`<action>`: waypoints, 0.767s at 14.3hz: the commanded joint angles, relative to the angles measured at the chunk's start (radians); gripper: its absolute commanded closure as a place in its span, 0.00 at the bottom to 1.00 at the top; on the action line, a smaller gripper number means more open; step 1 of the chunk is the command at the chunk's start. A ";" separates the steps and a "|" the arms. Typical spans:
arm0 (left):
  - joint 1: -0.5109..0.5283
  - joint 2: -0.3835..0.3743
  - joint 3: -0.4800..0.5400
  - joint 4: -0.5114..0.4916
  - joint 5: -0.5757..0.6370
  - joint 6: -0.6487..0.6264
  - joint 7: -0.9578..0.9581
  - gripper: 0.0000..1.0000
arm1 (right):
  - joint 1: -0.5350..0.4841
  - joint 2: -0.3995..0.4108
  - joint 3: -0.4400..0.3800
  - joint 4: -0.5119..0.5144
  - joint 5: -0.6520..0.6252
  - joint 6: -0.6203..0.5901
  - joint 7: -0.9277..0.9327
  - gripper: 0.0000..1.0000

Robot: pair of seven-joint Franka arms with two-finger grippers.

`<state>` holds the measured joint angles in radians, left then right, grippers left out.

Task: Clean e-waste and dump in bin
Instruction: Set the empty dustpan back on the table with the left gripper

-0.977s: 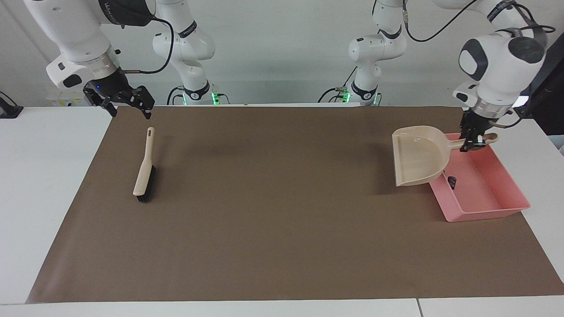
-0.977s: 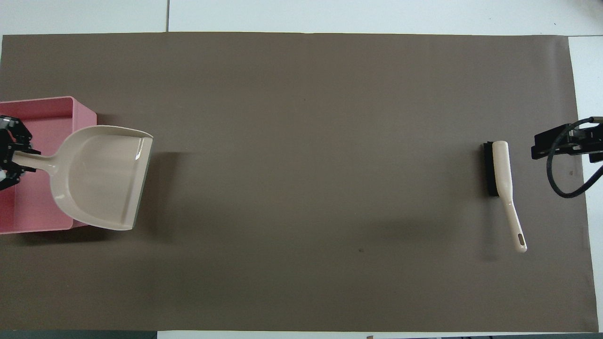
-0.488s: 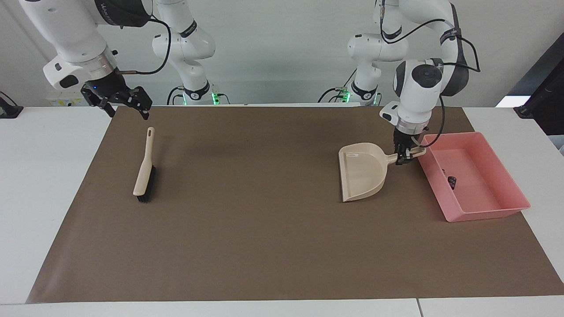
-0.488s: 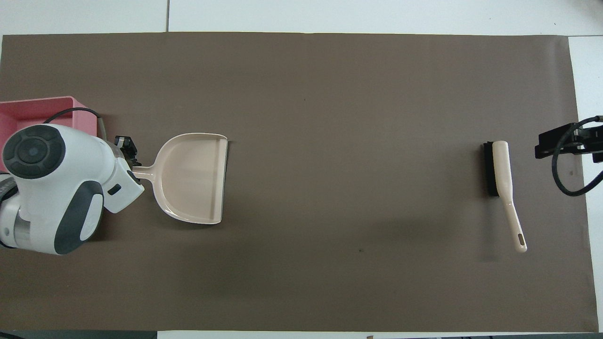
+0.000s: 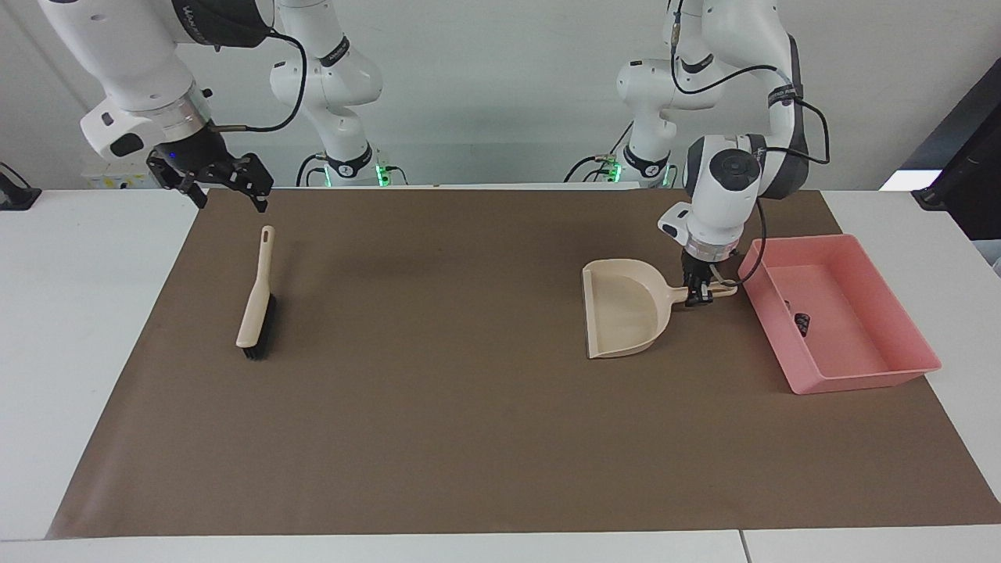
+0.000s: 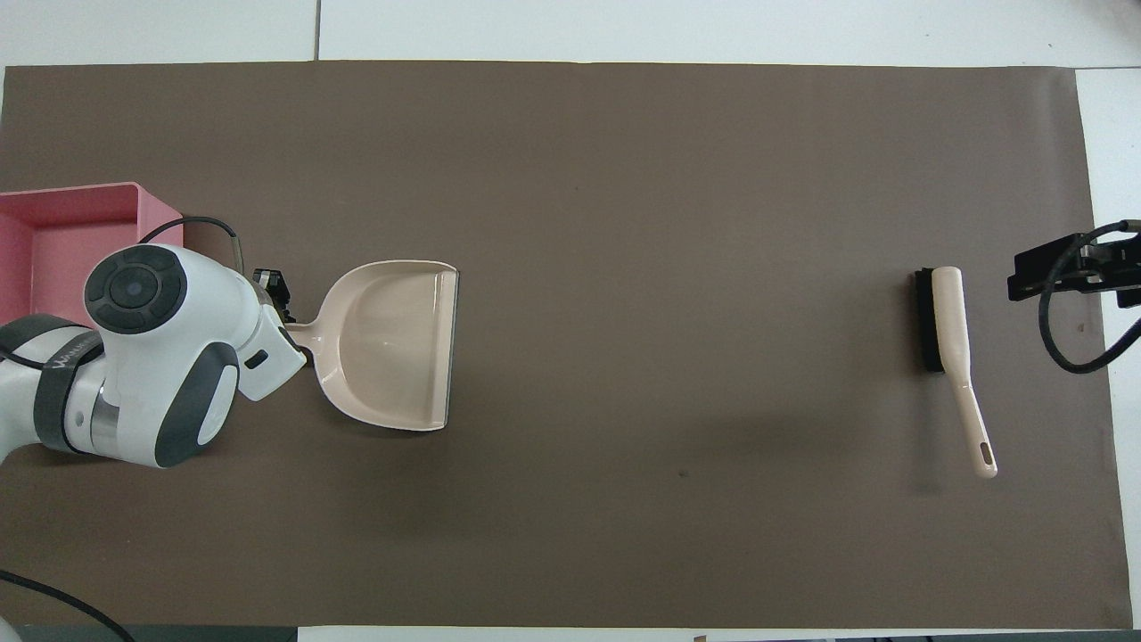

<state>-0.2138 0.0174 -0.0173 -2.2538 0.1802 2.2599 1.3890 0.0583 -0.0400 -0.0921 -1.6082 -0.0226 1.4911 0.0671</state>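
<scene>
1. E-waste first: a dark stubby bit (image 5: 801, 320) lies on the floor of the pink bin (image 5: 860, 381), at the left arm's end of the table. I can make out only that one dark speck; the white piece could be tucked beside it, but the facing view does not settle that.

2. Now across the facing view, starting at the right arm's end. The right gripper (image 5: 227, 184) hangs in the air above the mat's corner, fingers spread wide and carrying nothing. That arm waits.

3. Just under it lies the brush (image 5: 256, 301), flat on the brown mat (image 5: 469, 438), handle toward the robots, bristles on the side facing the table's middle. It looks parked there, out of the way, its sweeping done by my reading.

4. On to the dustpan (image 5: 622, 317). Its scoop looks bare, and it sits level on the mat or only just above it, mouth toward the right arm's end, handle toward the bin. That fits a pan being set down beside the bin with nothing left to tip.

5. The left gripper (image 5: 702, 291) has its fingers pinched on the dustpan's handle, wrist pointing straight down. Gripping the handle around its middle keeps the scoop level and controllable.

6. Writing: a dark band on the left arm in the overhead view carries pale lettering, too small to read. Nothing legible on bin, pan or brush.
</scene>
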 commanded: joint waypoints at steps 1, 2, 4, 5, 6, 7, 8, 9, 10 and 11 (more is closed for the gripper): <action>-0.030 -0.020 0.016 -0.052 0.021 0.035 0.004 0.98 | 0.001 -0.017 -0.006 -0.019 0.006 0.005 0.011 0.00; -0.030 -0.024 0.016 -0.058 0.021 0.035 0.007 0.98 | 0.001 -0.017 -0.006 -0.019 0.006 0.005 0.011 0.00; -0.032 -0.027 0.016 -0.063 0.021 0.027 0.007 0.98 | 0.003 -0.017 -0.006 -0.019 0.006 0.005 0.011 0.00; -0.030 -0.027 0.016 -0.061 0.021 0.032 0.004 0.92 | 0.006 -0.015 -0.006 -0.019 0.006 0.005 0.011 0.00; -0.030 -0.025 0.016 -0.056 0.021 0.030 -0.005 0.78 | 0.008 -0.017 -0.006 -0.019 0.006 0.005 0.011 0.00; -0.032 -0.025 0.016 -0.053 0.021 0.021 -0.007 0.59 | 0.008 -0.015 -0.006 -0.019 0.006 0.005 0.011 0.00; -0.030 -0.030 0.016 -0.052 0.021 0.020 -0.007 0.49 | 0.006 -0.017 -0.006 -0.019 0.006 0.005 0.011 0.00; -0.030 -0.034 0.016 -0.046 0.021 0.020 -0.008 0.38 | 0.005 -0.017 -0.006 -0.019 0.006 0.005 0.011 0.00; -0.029 -0.054 0.016 -0.044 0.019 0.014 -0.027 0.31 | 0.005 -0.017 -0.006 -0.019 0.006 0.005 0.011 0.00; -0.018 -0.082 0.016 -0.044 0.019 0.006 -0.086 0.19 | 0.005 -0.017 -0.006 -0.018 0.006 0.005 0.011 0.00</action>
<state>-0.2273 0.0031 -0.0162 -2.2769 0.1857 2.2698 1.3688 0.0591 -0.0401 -0.0928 -1.6082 -0.0225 1.4911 0.0671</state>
